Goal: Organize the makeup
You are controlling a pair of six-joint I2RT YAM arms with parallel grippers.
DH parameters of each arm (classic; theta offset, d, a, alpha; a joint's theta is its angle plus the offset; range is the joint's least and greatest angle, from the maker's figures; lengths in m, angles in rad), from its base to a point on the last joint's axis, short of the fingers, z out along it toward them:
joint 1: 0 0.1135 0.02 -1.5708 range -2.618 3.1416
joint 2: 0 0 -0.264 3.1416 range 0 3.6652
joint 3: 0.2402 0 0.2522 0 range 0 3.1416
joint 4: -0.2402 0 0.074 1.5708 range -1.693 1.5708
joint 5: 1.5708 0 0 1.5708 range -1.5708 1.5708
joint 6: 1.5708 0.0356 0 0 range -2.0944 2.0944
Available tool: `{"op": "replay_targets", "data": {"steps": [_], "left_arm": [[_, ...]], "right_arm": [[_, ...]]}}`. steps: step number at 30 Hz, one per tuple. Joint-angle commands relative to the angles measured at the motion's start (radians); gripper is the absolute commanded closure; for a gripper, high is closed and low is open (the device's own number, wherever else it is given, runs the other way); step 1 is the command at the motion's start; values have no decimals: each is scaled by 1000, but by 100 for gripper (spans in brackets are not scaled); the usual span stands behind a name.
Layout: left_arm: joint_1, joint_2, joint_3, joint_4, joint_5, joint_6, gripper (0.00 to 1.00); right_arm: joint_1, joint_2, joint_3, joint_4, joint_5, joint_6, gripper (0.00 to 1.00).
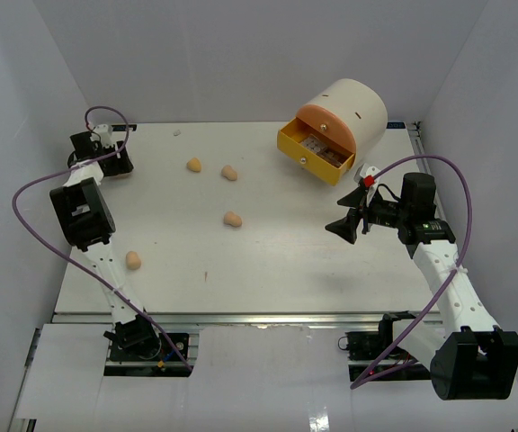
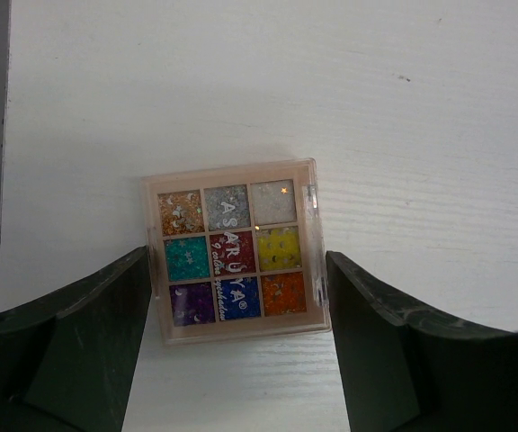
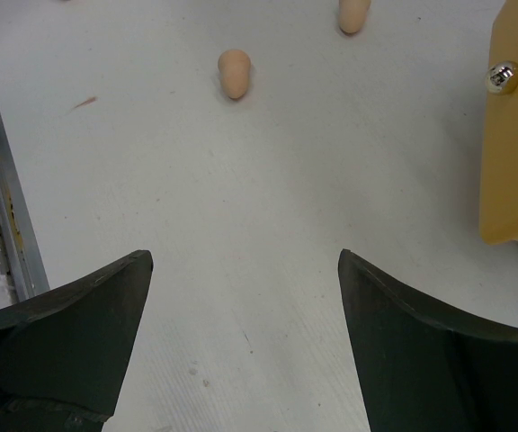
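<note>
A square clear-cased eyeshadow palette (image 2: 232, 252) with nine coloured pans lies flat on the white table. My left gripper (image 2: 237, 263) is closed on it, one finger on each side. In the top view this gripper (image 1: 106, 158) is at the far left back and hides the palette. Several peach egg-shaped sponges lie on the table: two at the back (image 1: 193, 165) (image 1: 230, 172), one in the middle (image 1: 233, 219), one at the near left (image 1: 133, 260). My right gripper (image 1: 349, 225) is open and empty over bare table (image 3: 245, 261). Two sponges (image 3: 234, 72) (image 3: 352, 13) lie ahead of it.
A cream cylinder (image 1: 358, 108) stands at the back right with its yellow drawer (image 1: 317, 155) pulled open; a flat item lies inside. The drawer front (image 3: 515, 162) and its knob (image 3: 502, 76) are farther back than my right gripper. A small white object (image 1: 364, 171) lies beside the drawer.
</note>
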Motion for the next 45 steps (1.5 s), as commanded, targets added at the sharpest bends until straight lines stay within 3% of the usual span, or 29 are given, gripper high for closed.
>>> {"op": "replay_targets", "data": {"steps": [1, 5, 8, 14, 15, 18, 25, 32, 40, 45], "left_arm": [[6, -2, 3, -87, 49, -75, 67], [6, -65, -21, -57, 132, -184, 86], [-6, -108, -47, -8, 247, -256, 90], [-82, -222, -188, 251, 534, -526, 88], [-119, -237, -201, 293, 579, -623, 88], [-240, -275, -199, 362, 658, -697, 90], [-578, -365, -205, 395, 570, -680, 89], [-833, -340, -64, 338, 354, -472, 90], [-977, -294, 87, 352, 100, -281, 86], [-1032, -165, 223, 350, -65, -193, 86]], "right_arm": [[-6, -7, 9, 7, -19, 4, 10], [-5, -9, 6, 7, -16, 1, 10], [-5, -14, 6, 7, -11, -3, 10], [-5, -25, 5, 9, 7, -10, 10], [-5, -28, 5, 10, 15, -12, 10], [-8, -30, 3, 12, 29, -17, 10], [-23, -42, 0, 15, 38, -19, 10], [-41, -49, -3, 18, 32, -19, 10], [-47, -49, -4, 21, 25, -16, 10], [-47, -45, -3, 21, 30, -16, 10]]}}
